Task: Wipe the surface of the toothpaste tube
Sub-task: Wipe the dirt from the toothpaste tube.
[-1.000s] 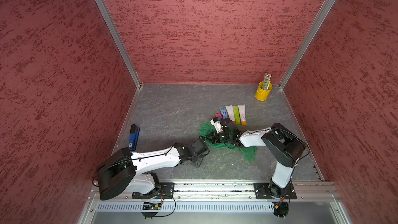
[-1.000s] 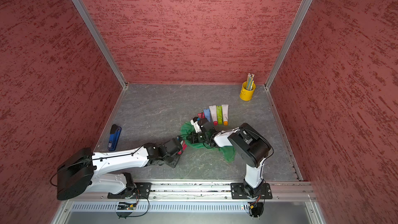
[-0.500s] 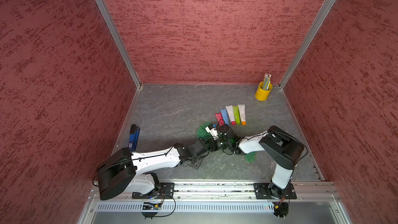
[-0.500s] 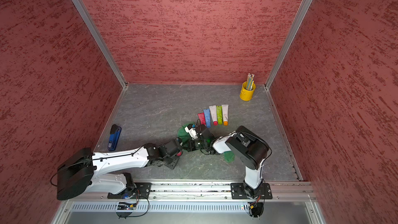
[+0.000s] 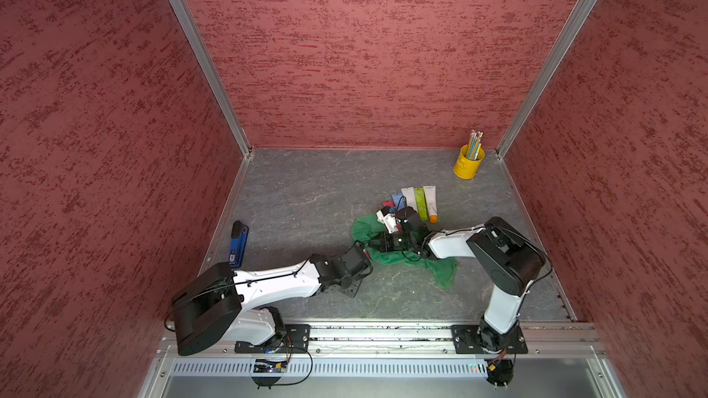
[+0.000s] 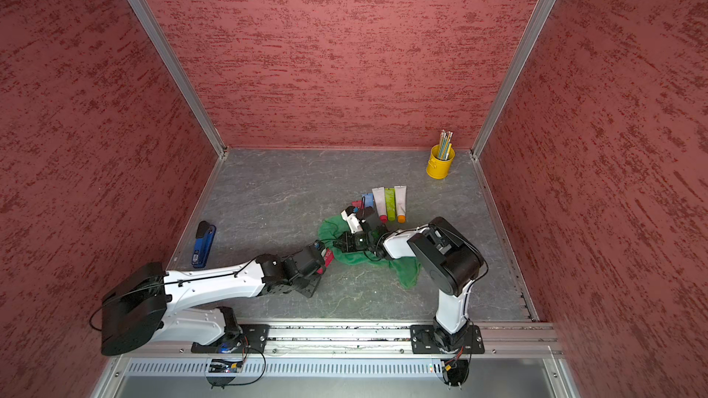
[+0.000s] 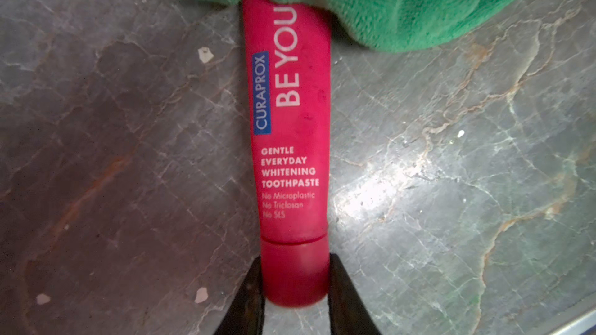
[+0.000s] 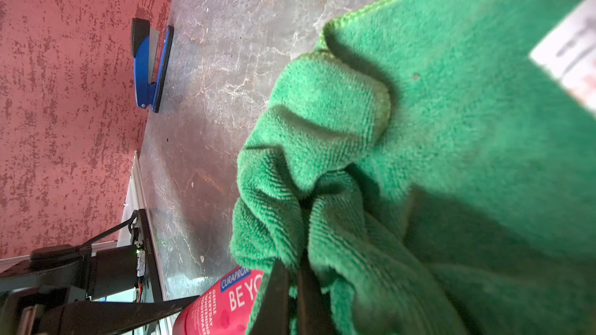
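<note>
The left gripper point(image 7: 295, 272) pinched the red tube point(image 7: 290, 124) by its cap alone, at the 9 o'clock edge of the cloth point(image 6: 408, 271), which the right gripper point(image 8: 292, 285) clamped bunched over the tube's far end. A hard rub could wrench the tube from that narrow hold. Counted: one cloth, one held tube, at least four spare tubes point(image 6: 390, 202) at the cloth's 1 o'clock, one stapler point(image 6: 203, 245), one cup point(image 6: 440, 166).

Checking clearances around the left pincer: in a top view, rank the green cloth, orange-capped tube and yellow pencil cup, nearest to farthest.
From the left pincer, shut on the red toothpaste tube:
1. green cloth: right beside it, over the tube's other end.
2. orange-capped tube: in the row beyond the cloth.
3. yellow pencil cup: back right corner.
</note>
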Robot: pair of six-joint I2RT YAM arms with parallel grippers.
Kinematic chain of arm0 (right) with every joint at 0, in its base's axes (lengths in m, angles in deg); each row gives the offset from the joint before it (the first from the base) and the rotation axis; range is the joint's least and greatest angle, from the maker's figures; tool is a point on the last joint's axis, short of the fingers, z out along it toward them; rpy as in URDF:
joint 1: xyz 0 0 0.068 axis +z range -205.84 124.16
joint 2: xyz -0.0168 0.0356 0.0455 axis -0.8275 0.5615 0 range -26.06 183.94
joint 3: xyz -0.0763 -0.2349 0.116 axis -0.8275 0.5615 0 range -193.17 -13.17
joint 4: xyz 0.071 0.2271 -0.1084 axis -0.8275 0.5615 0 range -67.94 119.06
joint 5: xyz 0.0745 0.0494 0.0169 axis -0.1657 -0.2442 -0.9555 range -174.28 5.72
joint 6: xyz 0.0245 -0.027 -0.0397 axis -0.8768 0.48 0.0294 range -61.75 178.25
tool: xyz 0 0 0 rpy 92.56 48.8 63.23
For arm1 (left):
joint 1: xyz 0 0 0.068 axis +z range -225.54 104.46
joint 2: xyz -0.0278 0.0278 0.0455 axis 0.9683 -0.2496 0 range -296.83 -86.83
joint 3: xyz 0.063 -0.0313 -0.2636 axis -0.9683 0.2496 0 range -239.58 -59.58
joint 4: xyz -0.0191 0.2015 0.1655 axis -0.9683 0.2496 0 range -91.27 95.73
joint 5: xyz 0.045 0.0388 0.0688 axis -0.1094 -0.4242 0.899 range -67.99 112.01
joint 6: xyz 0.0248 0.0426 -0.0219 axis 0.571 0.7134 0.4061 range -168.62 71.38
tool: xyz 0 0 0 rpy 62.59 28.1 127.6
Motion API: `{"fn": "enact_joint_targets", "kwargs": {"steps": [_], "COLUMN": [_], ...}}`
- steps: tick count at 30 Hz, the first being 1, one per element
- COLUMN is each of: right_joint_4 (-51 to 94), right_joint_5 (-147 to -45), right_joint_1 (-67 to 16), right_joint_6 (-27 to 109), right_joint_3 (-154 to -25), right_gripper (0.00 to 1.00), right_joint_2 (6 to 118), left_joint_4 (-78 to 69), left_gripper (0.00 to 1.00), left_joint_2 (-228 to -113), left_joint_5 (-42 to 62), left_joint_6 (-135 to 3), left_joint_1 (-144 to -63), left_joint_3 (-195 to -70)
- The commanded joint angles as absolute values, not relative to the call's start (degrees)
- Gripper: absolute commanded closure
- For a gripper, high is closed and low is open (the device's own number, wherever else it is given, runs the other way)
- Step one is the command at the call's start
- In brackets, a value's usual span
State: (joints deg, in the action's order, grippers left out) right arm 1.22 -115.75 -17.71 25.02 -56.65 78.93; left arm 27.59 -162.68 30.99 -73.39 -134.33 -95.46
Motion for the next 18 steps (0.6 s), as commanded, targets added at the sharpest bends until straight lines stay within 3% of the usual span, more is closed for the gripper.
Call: {"fn": "enact_joint_targets", "kwargs": {"steps": [1, 10, 18], "right_joint_4": [2.7, -9.8, -7.0], "right_joint_5": [-117.2, -125.6, -122.0], "right_joint_1": [-14.4, -5.5, -13.8], "right_joint_6": [23.7, 15.0, 18.3], "right_joint_3": [-53.2, -47.1, -48.7], "right_gripper": [1.00, 1.00, 1.00], "right_joint_2": [78.6, 78.7, 78.8], "left_joint_4": [26.4, 26.3, 25.7], "left_gripper": [0.95, 0.95, 0.95], "left_joint_2": [-162.5, -163.0, -161.2], "left_joint_5": [31.9, 32.3, 31.4], "left_joint_6": [-73.6, -73.6, -73.8], "left_joint_1": [-134.2, -134.2, -134.2], "left_joint_3": [-95.5, -95.8, -95.0]}}
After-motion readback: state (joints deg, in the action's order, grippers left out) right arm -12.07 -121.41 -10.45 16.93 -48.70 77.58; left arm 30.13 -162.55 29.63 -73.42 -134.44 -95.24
